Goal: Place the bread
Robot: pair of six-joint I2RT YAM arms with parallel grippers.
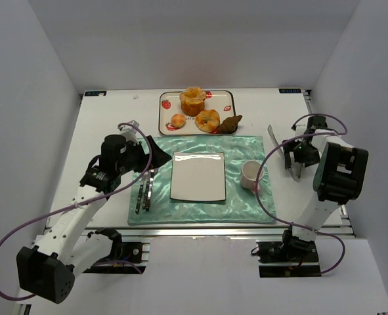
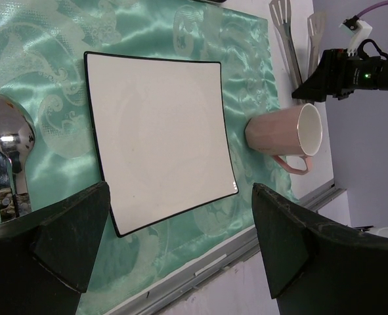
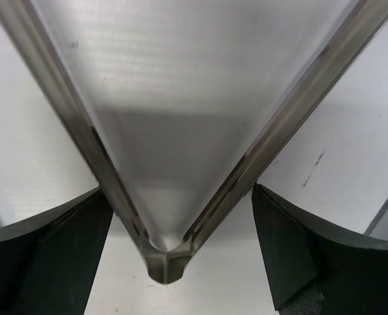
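The bread sits at the far end of the worktop, on the far side of the strawberry-print tray, standing taller than anything round it. Nothing is touching it. A flatter bun sits just nearer and to its right, and a dark pointed pastry lies right of that, so it's snug back there.

On the right, the right gripper is spread as wide as it goes, fingers either side of the hinge end of the metal tongs. It straddles them, and I read that as not clamped. The left gripper hangs wide apart too, with nothing in it, just left of the far left corner of the white square plate on the green placemat. A pink mug stands just right of the plate.

Now, the bread itself. It looks light, soft and springy, and the browned ruffled top looks likely to flake or dent under pressure. I'd leave that crown alone. The orange-brown sides look like the firmer part, so I'd take it there, low on the body, from two opposite sides. A gentle squeeze would do, because too much would crush it and too little could let a tall loaf tip. The left side is the clear one. The near right is crowded by the flat bun, so I'd come in carefully there. The plate looks the likely landing spot.
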